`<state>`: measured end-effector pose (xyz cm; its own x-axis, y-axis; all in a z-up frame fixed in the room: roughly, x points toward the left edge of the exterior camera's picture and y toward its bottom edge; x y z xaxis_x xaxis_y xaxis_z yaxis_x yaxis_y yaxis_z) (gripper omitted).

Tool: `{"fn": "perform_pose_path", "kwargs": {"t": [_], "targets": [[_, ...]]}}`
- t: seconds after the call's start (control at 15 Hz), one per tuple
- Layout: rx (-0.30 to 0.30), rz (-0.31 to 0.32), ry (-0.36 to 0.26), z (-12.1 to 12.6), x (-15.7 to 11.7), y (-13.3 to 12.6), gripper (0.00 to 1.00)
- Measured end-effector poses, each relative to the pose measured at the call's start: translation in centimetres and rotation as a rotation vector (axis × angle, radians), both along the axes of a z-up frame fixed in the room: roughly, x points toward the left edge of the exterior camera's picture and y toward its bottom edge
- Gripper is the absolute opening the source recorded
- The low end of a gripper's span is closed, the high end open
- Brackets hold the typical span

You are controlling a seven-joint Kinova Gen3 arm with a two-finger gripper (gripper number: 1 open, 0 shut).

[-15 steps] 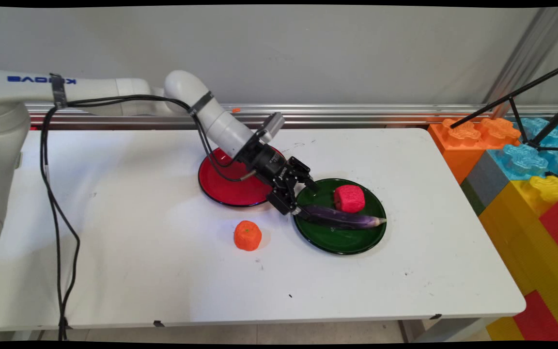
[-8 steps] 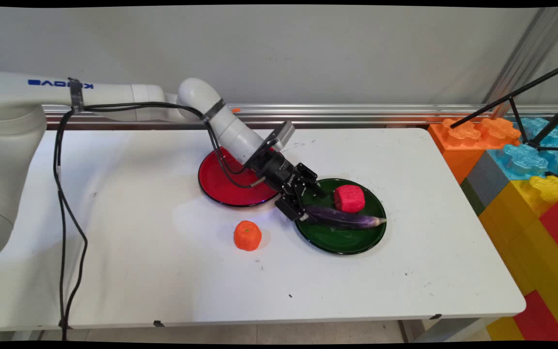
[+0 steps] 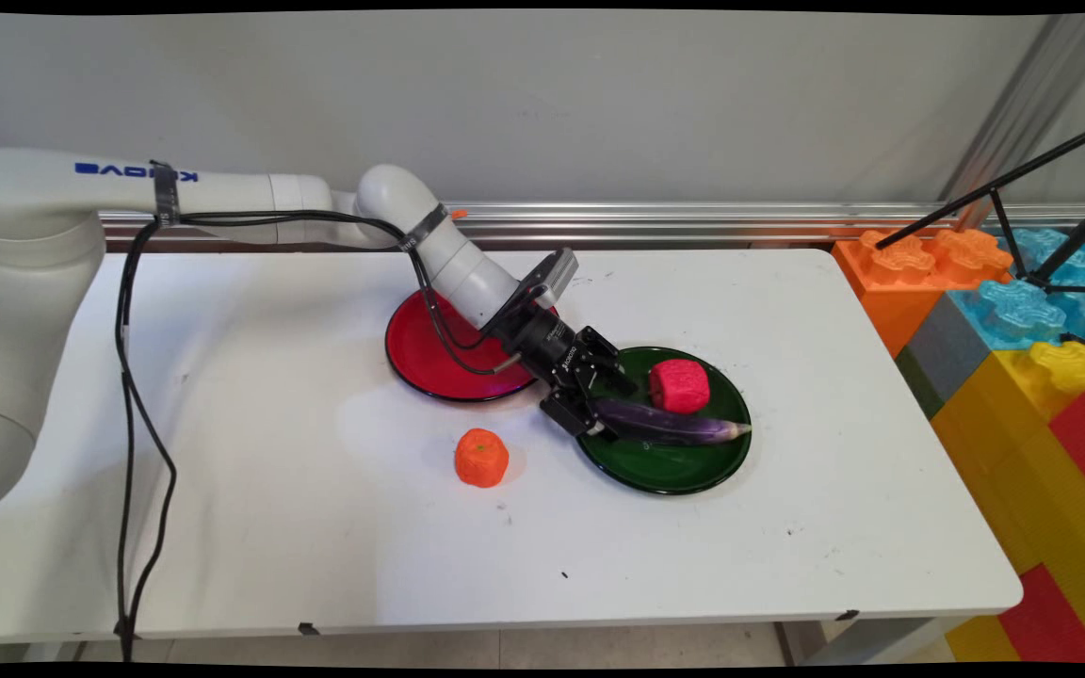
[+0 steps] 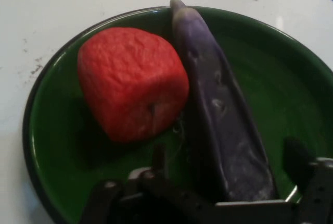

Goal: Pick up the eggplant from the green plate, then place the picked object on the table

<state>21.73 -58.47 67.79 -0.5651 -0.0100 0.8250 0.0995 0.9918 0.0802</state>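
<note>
The white table (image 3: 316,527) stretches under me, and along its right edge stands a stack of big toy blocks (image 3: 1013,320) in orange, blue, yellow and red. On the table the red plate (image 3: 429,353) lies toward the wall, partly under my forearm, and the green plate (image 3: 684,461) lies just to its right, nearer the camera. My gripper (image 3: 604,414) reaches low over the green plate's left rim, its fingers spread to either side of the thick end of the purple eggplant (image 3: 674,426). In the hand view one finger (image 4: 299,159) stands clear of the eggplant (image 4: 218,125) on one side, with green plate (image 4: 62,151) showing between; I cannot tell whether the other finger touches it. The eggplant lies across the green plate, its tip reaching the far right rim. The red apple-like fruit (image 3: 679,385) sits in the same plate, just beside the eggplant and seemingly touching it in the hand view (image 4: 132,91). The small orange fruit (image 3: 481,458) sits alone on the table, near the green plate's left side.
</note>
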Motion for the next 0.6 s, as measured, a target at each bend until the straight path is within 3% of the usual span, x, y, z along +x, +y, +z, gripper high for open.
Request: {"fn": "perform_pose_path", "kwargs": {"t": [0.07,0.6], "targets": [[-0.011,-0.002,0.002,-0.06,-0.01,-0.07,0.00],[-0.032,0.006,0.021,0.51,0.56,-0.23,0.00]]}}
